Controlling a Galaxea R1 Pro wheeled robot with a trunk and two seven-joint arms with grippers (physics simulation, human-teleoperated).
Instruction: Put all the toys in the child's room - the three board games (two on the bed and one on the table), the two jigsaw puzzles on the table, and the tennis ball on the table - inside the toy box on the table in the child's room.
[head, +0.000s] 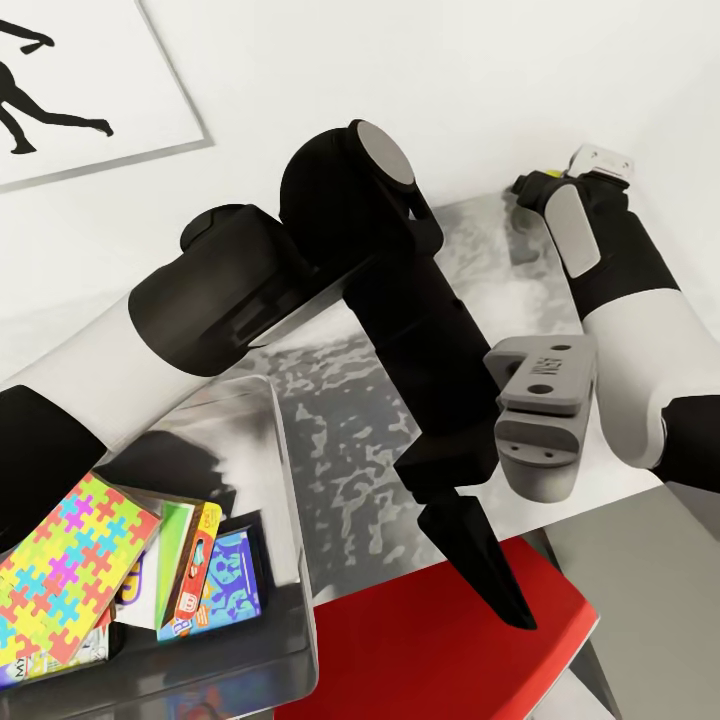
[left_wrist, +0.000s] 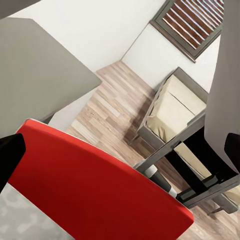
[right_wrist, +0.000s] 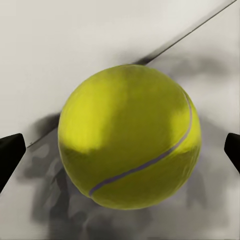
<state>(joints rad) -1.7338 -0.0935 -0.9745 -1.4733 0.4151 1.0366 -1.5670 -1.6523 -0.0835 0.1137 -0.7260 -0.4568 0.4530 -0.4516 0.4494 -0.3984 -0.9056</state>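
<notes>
Right end effector (right_wrist: 120, 150) spread wide around the tennis ball (right_wrist: 130, 137), at the far corner of the bench (head: 330, 400).

Ball centred between the two dark fingertips (right_wrist: 10, 152) at the edges of the right wrist view, clear of both, resting on the mottled grey bench top near its back edge. Left end effector (head: 480, 560) hanging over the red chair (head: 440, 640) by the bench's front edge, fingers spread wide, holding nothing. Toy box (head: 290, 560) at the near left of the bench, already containing a bright jigsaw puzzle (head: 65, 560) and upright board games (head: 200, 575).
</notes>
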